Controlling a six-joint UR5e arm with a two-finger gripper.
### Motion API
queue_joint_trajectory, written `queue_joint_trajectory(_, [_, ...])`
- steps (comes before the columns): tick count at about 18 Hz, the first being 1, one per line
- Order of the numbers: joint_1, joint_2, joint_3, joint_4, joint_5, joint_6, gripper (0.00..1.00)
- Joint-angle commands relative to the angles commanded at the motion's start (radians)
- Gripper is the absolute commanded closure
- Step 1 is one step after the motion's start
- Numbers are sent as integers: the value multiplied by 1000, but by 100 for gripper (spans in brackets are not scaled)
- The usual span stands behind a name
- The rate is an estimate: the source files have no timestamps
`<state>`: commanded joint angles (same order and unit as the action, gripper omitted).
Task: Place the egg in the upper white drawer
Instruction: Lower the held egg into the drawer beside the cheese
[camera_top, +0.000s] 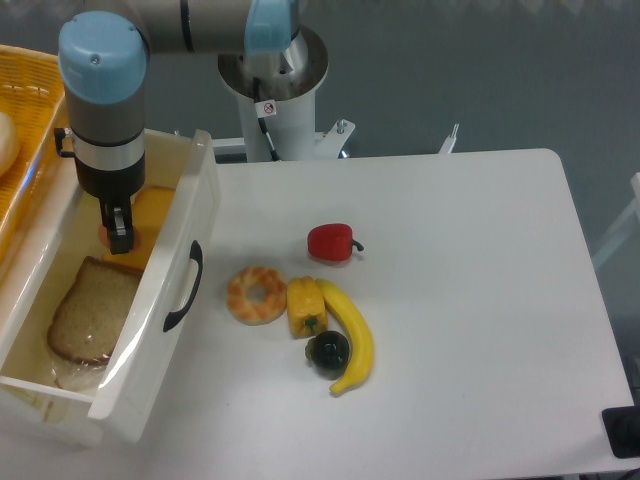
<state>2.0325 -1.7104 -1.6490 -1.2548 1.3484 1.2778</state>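
The upper white drawer (196, 190) stands pulled open at the left, its curved black handle (182, 287) facing the table. My gripper (119, 240) reaches down inside the drawer, over its far half. Only small brownish-pink slivers of the egg (103, 235) show, on both sides of the dark fingers (121, 228), which are shut on it. The fingers hide the rest of the egg.
In the drawer lie a slice of brown bread (85, 312) and an orange-yellow piece (152, 212). A woven basket (22, 95) with a pale bun sits at the far left. On the table are a red pepper (330, 242), doughnut (257, 294), yellow pepper (305, 307), banana (355, 340) and a dark round fruit (328, 351).
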Motion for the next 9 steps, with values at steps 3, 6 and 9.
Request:
queue_joint_trajectory(3, [0, -3, 0, 0, -2, 0, 77])
queue_joint_trajectory(6, [-2, -8, 0, -2, -2, 0, 77])
queue_joint_trajectory(9, [-5, -8, -2, -5, -2, 0, 76])
